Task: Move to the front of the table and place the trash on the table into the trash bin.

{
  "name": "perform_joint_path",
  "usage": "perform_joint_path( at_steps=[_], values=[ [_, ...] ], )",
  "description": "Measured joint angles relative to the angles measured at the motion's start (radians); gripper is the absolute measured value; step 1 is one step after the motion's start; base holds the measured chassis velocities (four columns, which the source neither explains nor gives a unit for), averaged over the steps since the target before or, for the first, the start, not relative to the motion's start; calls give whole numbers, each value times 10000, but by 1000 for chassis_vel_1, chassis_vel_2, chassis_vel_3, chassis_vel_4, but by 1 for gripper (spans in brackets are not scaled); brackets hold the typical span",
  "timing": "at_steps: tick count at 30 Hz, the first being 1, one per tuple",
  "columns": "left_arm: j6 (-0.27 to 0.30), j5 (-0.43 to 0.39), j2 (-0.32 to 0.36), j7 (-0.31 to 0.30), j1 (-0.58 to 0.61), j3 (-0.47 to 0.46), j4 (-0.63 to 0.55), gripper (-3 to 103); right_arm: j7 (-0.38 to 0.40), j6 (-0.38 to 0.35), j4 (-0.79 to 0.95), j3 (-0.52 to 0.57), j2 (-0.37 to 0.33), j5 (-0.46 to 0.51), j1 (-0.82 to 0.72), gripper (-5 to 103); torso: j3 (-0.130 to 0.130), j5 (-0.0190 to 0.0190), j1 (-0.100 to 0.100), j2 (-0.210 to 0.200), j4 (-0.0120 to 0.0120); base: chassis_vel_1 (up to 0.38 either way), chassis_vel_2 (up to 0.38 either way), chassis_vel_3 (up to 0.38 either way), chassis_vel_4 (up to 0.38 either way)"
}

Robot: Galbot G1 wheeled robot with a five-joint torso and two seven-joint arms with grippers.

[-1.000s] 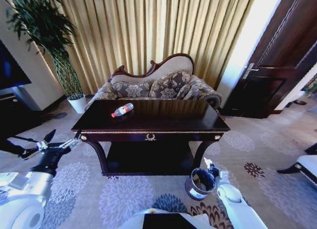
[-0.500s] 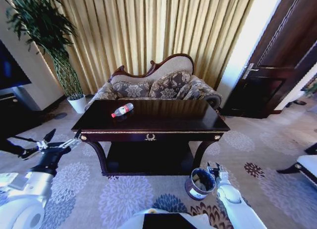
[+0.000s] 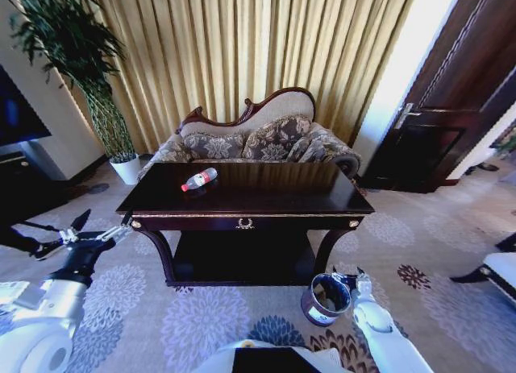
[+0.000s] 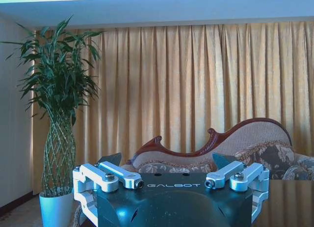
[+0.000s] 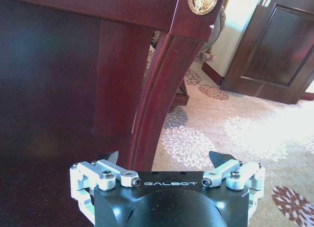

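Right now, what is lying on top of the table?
On the table lies a clear bottle with a red cap, on its side near the far left corner. The remaining glossy top shows only reflections.

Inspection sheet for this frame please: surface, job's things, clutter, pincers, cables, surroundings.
Surface: table, dark and glossy.
Job's things: bottle lying on the table's far left; trash bin on the carpet by the table's front right leg.
Clutter: nothing seen.
Pincers: left pincer open, raised left of the table; right pincer open, low beside the bin.
Cables: nothing seen.
Surroundings: sofa, curtains, potted plant, door.
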Motion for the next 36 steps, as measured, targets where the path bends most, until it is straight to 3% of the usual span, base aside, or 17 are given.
perform_joint_path(
  at_steps=[8, 13, 17, 23, 27, 36],
  values=[
    [-5, -8, 11, -1, -7, -6, 3, 100, -6, -59, 527, 169, 0, 470, -186, 100, 0, 2, 0, 0, 0, 0, 0, 0, 0],
    [-97, -23, -12, -3, -20, -14, 6, 100, -296, -266, 2164, 588, -139, 1490, -650, 100, 0, -1, 0, 0, 2, 0, 0, 0, 0],
    [-180, -38, 0, -2, -23, -16, 63, 100, -608, 48, 4281, 1023, 22, 2608, -1494, 100, 0, -1, 0, 0, 1, 0, 0, 0, 0],
    [-264, -57, 34, -4, -38, -43, 136, 100, -854, 58, 6890, 1145, 239, 2770, -2498, 100, -1, -3, 0, 0, -2, 0, 0, 0, 0],
    [-278, -63, 22, -3, -51, -42, 98, 100, -833, -442, 8615, 1072, 200, 2564, -2732, 100, -1, -2, 0, 1, 0, 0, 0, 0, 0],
    [-285, -94, -13, -2, -18, -75, 16, 100, -474, -1214, 9450, 935, -396, 2413, -2283, 100, 0, 1, 0, 0, 1, 0, 0, 0, 0]
  ],
)
